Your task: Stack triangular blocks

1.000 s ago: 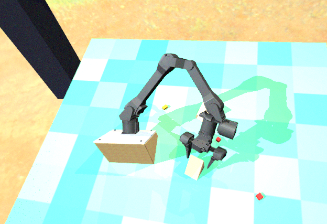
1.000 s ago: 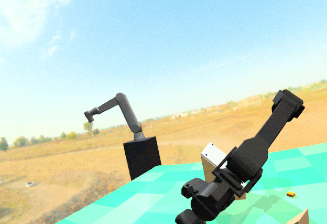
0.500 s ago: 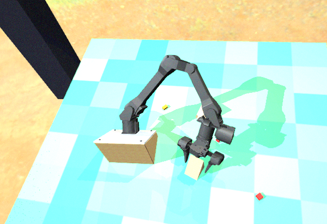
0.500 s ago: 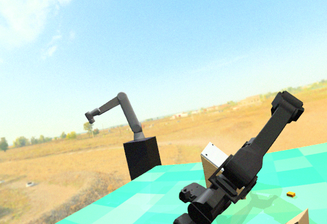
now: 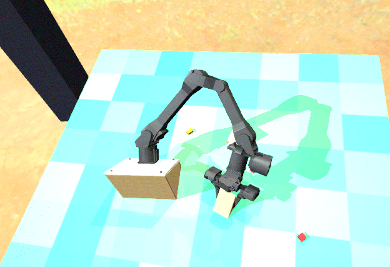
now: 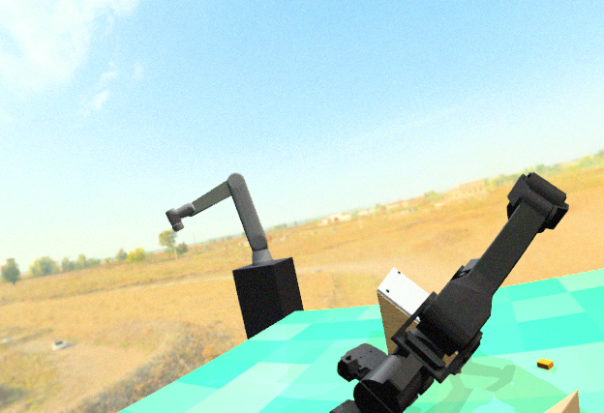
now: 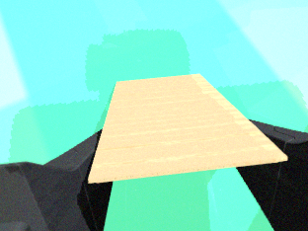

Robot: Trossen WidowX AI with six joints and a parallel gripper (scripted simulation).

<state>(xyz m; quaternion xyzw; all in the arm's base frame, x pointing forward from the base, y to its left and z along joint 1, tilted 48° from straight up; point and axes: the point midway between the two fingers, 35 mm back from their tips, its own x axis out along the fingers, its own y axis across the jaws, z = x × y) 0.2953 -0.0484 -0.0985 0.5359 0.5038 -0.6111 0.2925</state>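
Observation:
My gripper [image 5: 225,201] [image 7: 166,125] is shut on a pale wooden triangular block [image 5: 224,205] [image 7: 173,128], with one finger at each side. Its broad flat face shows from above in the wrist view. The block is at or close to the table; whether it touches is unclear. The other triangular block [image 5: 232,137] [image 6: 569,404] stands farther back, mostly hidden behind my wrist in the top view and cut off at the bottom right in the exterior view. The two blocks are apart.
A small yellow block [image 5: 189,130] [image 6: 545,364] lies behind the arm. A small red block [image 5: 301,237] lies front right, and another red piece [image 5: 252,171] shows partly beside my wrist. My arm's wooden base [image 5: 146,187] is to the left. A second arm stands on a black pedestal [image 6: 263,296] beyond the table.

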